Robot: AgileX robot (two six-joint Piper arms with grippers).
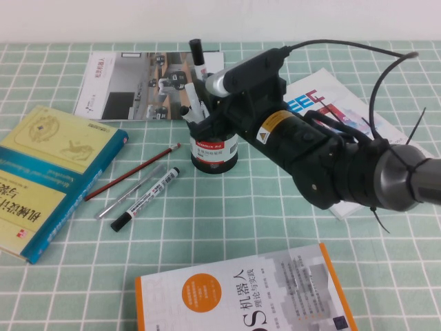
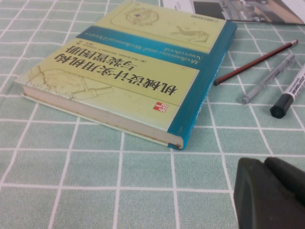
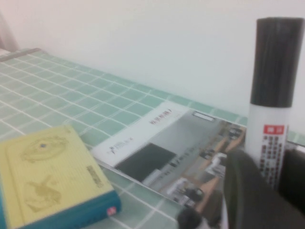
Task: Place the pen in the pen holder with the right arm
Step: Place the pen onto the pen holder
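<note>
A white marker with bold black lettering and a black cap lies on the green mat left of the pen holder (image 1: 215, 148). It also shows in the left wrist view (image 2: 291, 91). The black holder has other markers standing in it. My right gripper (image 1: 209, 89) is just above the holder, shut on the pen, a white marker (image 1: 199, 58) with a black cap, held upright. In the right wrist view this held marker (image 3: 274, 95) shows a red mark and small print and stands between the gripper's (image 3: 272, 188) jaws. My left gripper (image 2: 267, 191) is shut and empty, low over the mat.
A thin silver pen (image 1: 129, 192) and a red pencil (image 1: 132, 172) lie beside the marker on the mat. A teal-and-yellow book (image 1: 48, 176) lies at the left and a brochure (image 1: 131, 86) behind the holder. A magazine (image 1: 331, 103) lies under the right arm and an orange-marked book (image 1: 241, 296) at the front.
</note>
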